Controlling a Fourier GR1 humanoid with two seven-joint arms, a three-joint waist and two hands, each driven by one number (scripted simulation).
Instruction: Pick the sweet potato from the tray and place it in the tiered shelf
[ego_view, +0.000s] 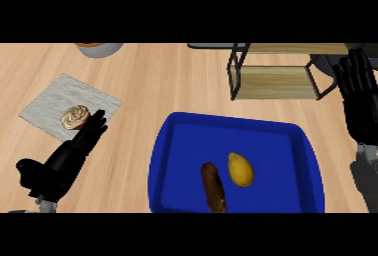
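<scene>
On the blue tray, toward its near edge, lies the sweet potato, its long axis running away from me, a lemon just beside it. My right hand hangs open beyond the tray's far right corner, by the tiered shelf. My left hand rests open left of the tray, perhaps slightly nearer.

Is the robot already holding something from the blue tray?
No. The sweet potato and a lemon lie in the blue tray, and both the left hand and right hand are open.
</scene>
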